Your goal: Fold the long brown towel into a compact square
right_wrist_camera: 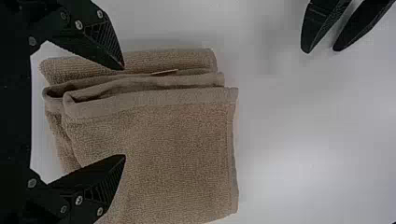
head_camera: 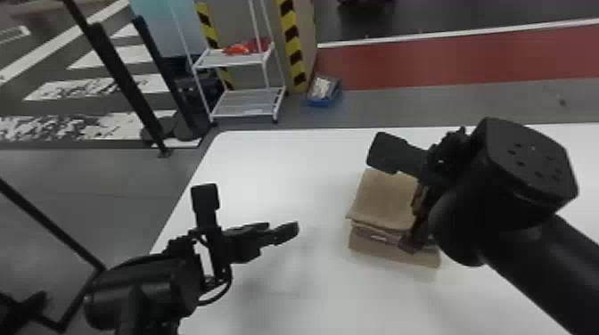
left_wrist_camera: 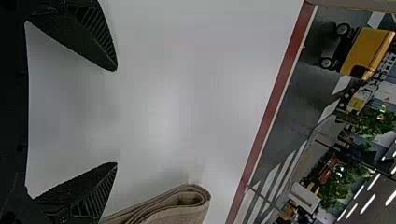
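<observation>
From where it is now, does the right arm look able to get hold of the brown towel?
Probably yes. The right gripper is over the folded brown towel with its fingers apart, and nothing seems to lie between them. The left gripper is off to the side, out of the way.

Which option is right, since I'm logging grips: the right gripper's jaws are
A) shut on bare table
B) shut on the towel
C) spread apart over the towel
C: in the right wrist view the jaws of the right gripper stand wide apart, the brown towel unpinched beneath.
</observation>
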Action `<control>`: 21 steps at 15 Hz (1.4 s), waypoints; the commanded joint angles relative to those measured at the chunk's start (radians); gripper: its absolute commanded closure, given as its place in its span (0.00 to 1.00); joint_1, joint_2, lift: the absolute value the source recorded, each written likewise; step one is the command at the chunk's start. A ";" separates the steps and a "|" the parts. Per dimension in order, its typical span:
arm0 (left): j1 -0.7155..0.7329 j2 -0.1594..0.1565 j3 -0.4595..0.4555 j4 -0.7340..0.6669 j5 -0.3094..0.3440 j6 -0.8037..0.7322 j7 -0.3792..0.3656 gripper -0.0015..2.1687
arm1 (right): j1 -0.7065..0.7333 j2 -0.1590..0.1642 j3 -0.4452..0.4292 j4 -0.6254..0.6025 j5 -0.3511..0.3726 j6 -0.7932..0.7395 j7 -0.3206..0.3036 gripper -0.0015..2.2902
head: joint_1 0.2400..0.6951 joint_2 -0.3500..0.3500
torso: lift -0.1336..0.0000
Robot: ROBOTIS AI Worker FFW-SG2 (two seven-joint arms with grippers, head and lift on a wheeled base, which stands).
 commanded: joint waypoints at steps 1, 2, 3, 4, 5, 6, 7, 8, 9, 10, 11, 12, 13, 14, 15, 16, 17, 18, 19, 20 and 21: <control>0.000 0.000 0.000 -0.001 0.001 0.000 0.000 0.04 | -0.002 0.008 0.021 0.020 0.015 -0.005 -0.002 0.11 | 1.00 0.88 | 0.10; 0.000 -0.001 0.000 -0.001 -0.001 0.000 0.001 0.04 | -0.002 0.012 0.024 0.025 0.015 -0.005 -0.006 0.11 | 1.00 0.89 | 0.10; 0.000 -0.001 0.000 -0.001 -0.001 0.000 0.001 0.04 | -0.002 0.016 0.026 0.026 0.015 -0.008 -0.006 0.13 | 1.00 0.89 | 0.10; 0.000 -0.001 -0.002 -0.001 -0.001 0.000 0.001 0.04 | 0.000 0.020 0.026 0.026 0.015 -0.008 -0.006 0.13 | 1.00 0.89 | 0.10; 0.000 -0.001 -0.002 -0.001 -0.001 0.000 0.000 0.04 | -0.002 0.020 0.026 0.029 0.018 -0.014 -0.007 0.16 | 1.00 0.89 | 0.10; 0.000 -0.001 -0.002 -0.001 -0.001 0.000 0.000 0.04 | -0.002 0.022 0.026 0.034 0.018 -0.014 -0.009 0.17 | 1.00 0.90 | 0.10; 0.000 -0.001 -0.002 -0.003 -0.001 0.000 0.001 0.04 | -0.002 0.023 0.026 0.038 0.020 -0.014 -0.012 0.18 | 1.00 0.90 | 0.10; 0.000 -0.001 0.000 -0.003 -0.001 0.000 0.000 0.04 | -0.002 0.026 0.026 0.045 0.026 -0.014 -0.016 0.20 | 1.00 0.90 | 0.10; 0.000 -0.001 0.000 -0.003 -0.001 0.000 0.000 0.04 | -0.002 0.031 0.026 0.051 0.029 -0.017 -0.021 0.21 | 1.00 0.90 | 0.10; 0.000 -0.001 0.000 -0.003 -0.001 0.000 0.000 0.04 | -0.002 0.036 0.026 0.055 0.029 -0.017 -0.022 0.21 | 1.00 0.90 | 0.10; 0.000 0.000 0.000 -0.003 -0.001 0.000 0.000 0.04 | -0.004 0.040 0.026 0.057 0.029 -0.017 -0.022 0.23 | 1.00 0.89 | 0.10; 0.000 0.000 0.000 -0.003 -0.001 0.000 0.000 0.04 | -0.005 0.043 0.026 0.057 0.027 -0.017 -0.024 0.26 | 1.00 0.90 | 0.10; 0.000 0.000 0.000 -0.003 -0.001 0.000 0.000 0.04 | -0.008 0.048 0.023 0.057 0.024 -0.011 -0.033 0.26 | 1.00 0.90 | 0.10; 0.000 0.000 0.000 -0.003 0.001 0.000 0.000 0.04 | -0.008 0.052 0.017 0.057 0.023 -0.011 -0.035 0.26 | 1.00 0.90 | 0.10; 0.000 0.000 0.000 -0.003 0.001 0.000 0.000 0.04 | -0.010 0.055 0.011 0.055 0.018 -0.011 -0.036 0.26 | 1.00 0.91 | 0.10; 0.000 0.002 0.000 -0.003 0.001 0.000 0.000 0.04 | -0.011 0.059 0.008 0.055 0.018 -0.011 -0.036 0.26 | 1.00 0.91 | 0.10; 0.000 0.002 0.001 -0.003 0.001 0.000 0.000 0.04 | -0.013 0.060 0.006 0.058 0.018 -0.014 -0.035 0.30 | 1.00 0.91 | 0.10; 0.000 0.002 0.001 -0.003 0.001 0.000 -0.002 0.04 | -0.014 0.062 0.006 0.065 0.021 -0.020 -0.035 0.34 | 1.00 0.91 | 0.10; 0.000 0.002 0.001 -0.001 0.002 0.000 0.000 0.04 | -0.013 0.065 0.006 0.071 0.021 -0.023 -0.035 0.34 | 1.00 0.91 | 0.10; 0.000 0.002 0.001 -0.001 0.001 -0.003 -0.002 0.04 | -0.014 0.068 0.006 0.080 0.023 -0.026 -0.035 0.34 | 1.00 0.91 | 0.10; 0.000 0.002 0.001 -0.001 0.001 -0.003 -0.002 0.04 | -0.016 0.069 0.006 0.086 0.024 -0.036 -0.035 0.40 | 1.00 0.91 | 0.10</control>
